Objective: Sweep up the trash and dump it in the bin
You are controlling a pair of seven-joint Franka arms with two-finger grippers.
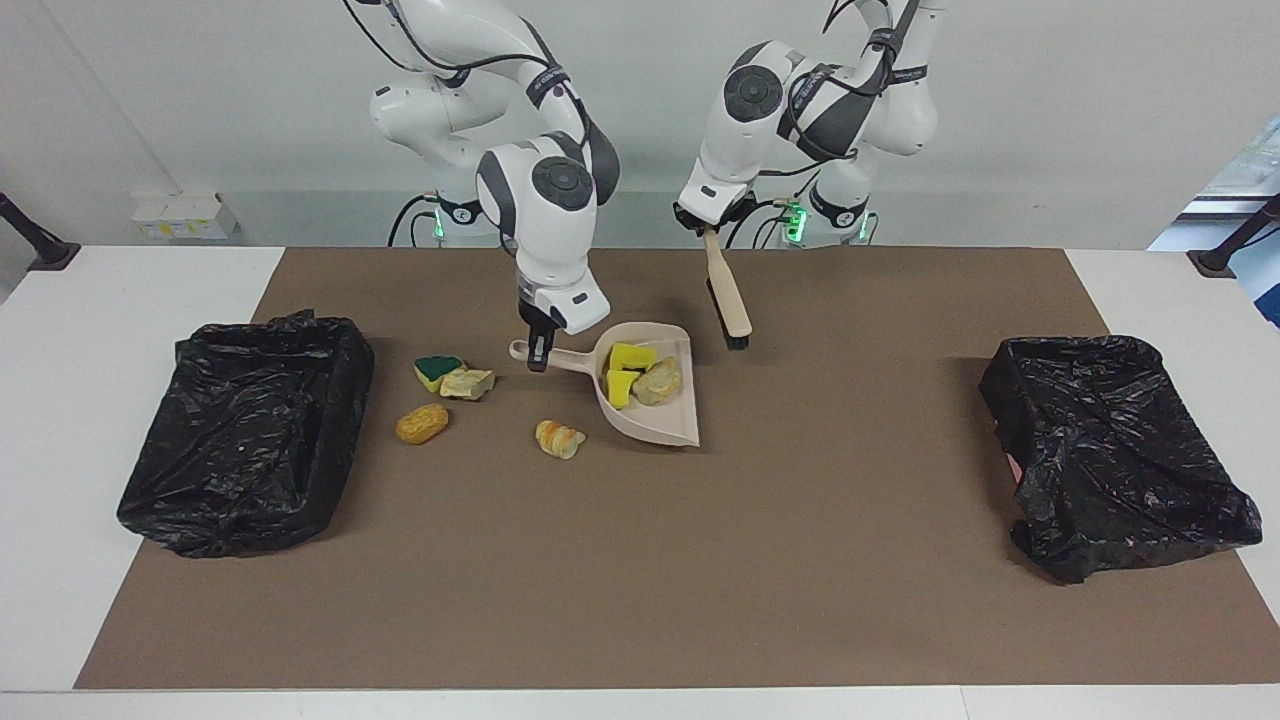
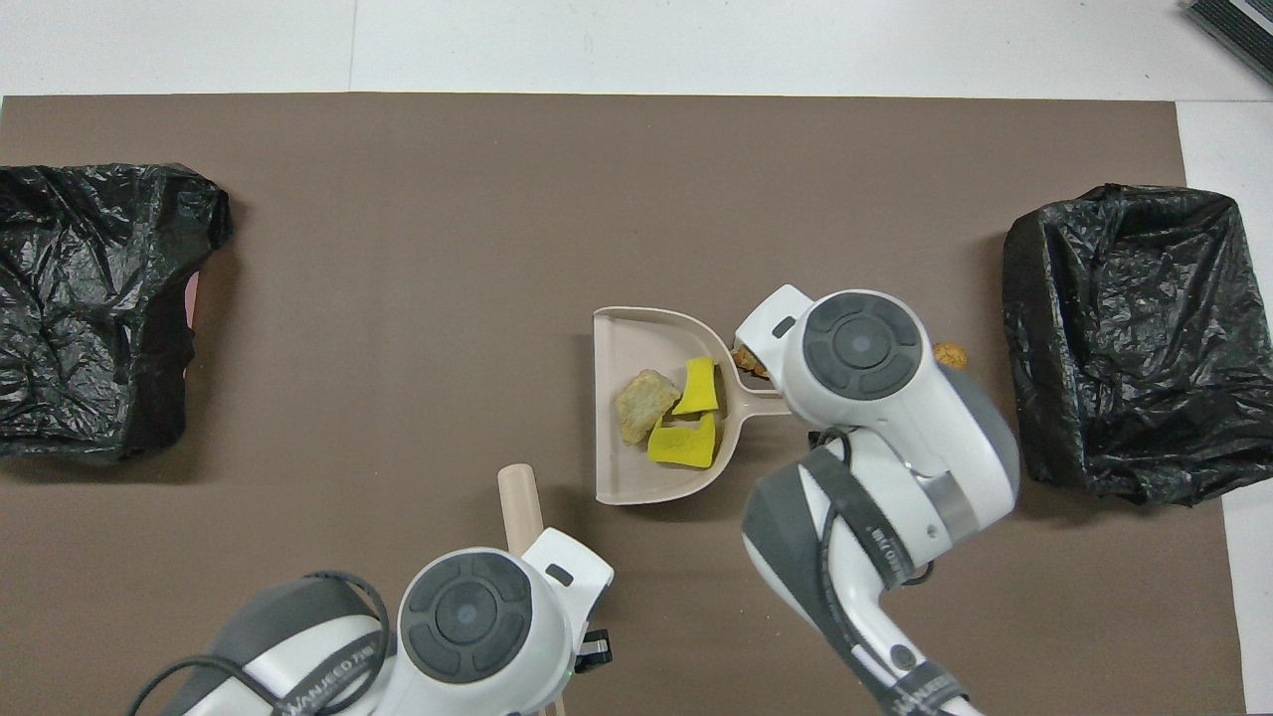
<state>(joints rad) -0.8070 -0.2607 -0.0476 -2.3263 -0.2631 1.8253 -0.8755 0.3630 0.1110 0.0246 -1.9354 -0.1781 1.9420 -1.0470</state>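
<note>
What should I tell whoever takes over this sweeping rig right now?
Right gripper: shut on the dustpan handle. Left gripper: shut on the brush, raised clear of the pan.
Done: two yellow sponge bits and a beige chunk lie in the dustpan.
Left: green-and-yellow sponge, pale scrap and two bread lumps lie on the mat toward the right arm's bin. Nothing dumped yet that shows.
</note>
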